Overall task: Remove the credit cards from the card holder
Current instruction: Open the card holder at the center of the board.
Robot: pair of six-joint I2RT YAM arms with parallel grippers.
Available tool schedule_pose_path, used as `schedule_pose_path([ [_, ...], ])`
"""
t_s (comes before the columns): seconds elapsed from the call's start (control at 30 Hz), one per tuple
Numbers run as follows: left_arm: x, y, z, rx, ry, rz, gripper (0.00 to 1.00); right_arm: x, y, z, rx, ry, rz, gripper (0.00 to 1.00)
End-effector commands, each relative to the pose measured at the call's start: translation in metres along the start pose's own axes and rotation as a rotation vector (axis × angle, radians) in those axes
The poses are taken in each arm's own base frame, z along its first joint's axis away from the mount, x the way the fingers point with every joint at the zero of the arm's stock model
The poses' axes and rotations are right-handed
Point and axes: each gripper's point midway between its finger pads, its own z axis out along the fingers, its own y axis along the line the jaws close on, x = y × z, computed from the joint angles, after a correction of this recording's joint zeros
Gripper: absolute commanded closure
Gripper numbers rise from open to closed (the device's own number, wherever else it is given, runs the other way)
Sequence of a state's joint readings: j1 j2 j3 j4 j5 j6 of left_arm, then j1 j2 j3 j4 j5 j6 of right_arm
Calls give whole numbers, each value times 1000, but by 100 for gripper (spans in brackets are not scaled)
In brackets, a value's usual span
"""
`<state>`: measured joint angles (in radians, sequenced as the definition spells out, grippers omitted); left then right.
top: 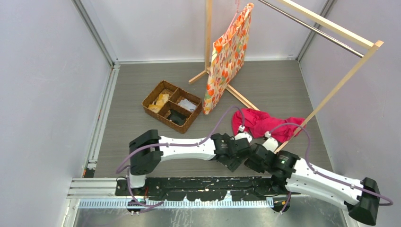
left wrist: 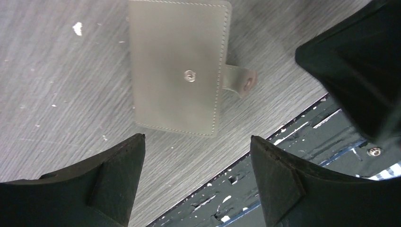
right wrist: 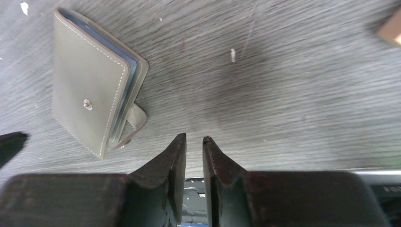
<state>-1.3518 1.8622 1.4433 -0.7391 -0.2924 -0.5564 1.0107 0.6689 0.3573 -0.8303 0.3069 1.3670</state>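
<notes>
The card holder lies closed and flat on the grey table, olive outside up, its snap strap unfastened and sticking out to one side. It also shows in the right wrist view, where pale blue sleeve edges peek out. No credit cards are visible. My left gripper is open wide and empty, just short of the holder's near edge. My right gripper is slightly open and empty, beside the holder's strap side. In the top view both grippers meet near the table's front and hide the holder.
A brown wicker divided basket sits at the back left. A floral bag hangs from a wooden rack. A red cloth lies behind the grippers. The black base rail borders the table just in front of the holder.
</notes>
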Motion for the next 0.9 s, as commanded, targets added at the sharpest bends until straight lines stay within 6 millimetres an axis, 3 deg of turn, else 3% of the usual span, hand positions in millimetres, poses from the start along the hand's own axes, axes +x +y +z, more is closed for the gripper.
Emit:
schedule_pose_path([
  [0.0, -7, -8, 11, 0, -46, 21, 17, -24, -17, -24, 8, -106, 99, 74],
  [0.2, -10, -12, 24, 2, -93, 17, 20, -43, -14, -47, -151, -182, 226, 67],
  [0.5, -12, 1, 40, -85, -115, 62, 47, -53, -11, -56, -125, -216, 192, 66],
  [0.6, -14, 4, 41, -106, -114, 78, 47, -56, -4, -57, -125, -223, 179, 65],
  [0.73, -12, 5, 42, -112, -103, 106, 32, -59, 5, -59, -150, -231, 180, 64],
  [0.8, -10, 6, 44, -117, -92, 113, 35, -60, 9, -59, -161, -233, 182, 64],
  [0.87, -10, 8, 44, -129, -99, 111, 43, -60, 11, -59, -163, -235, 183, 64],
])
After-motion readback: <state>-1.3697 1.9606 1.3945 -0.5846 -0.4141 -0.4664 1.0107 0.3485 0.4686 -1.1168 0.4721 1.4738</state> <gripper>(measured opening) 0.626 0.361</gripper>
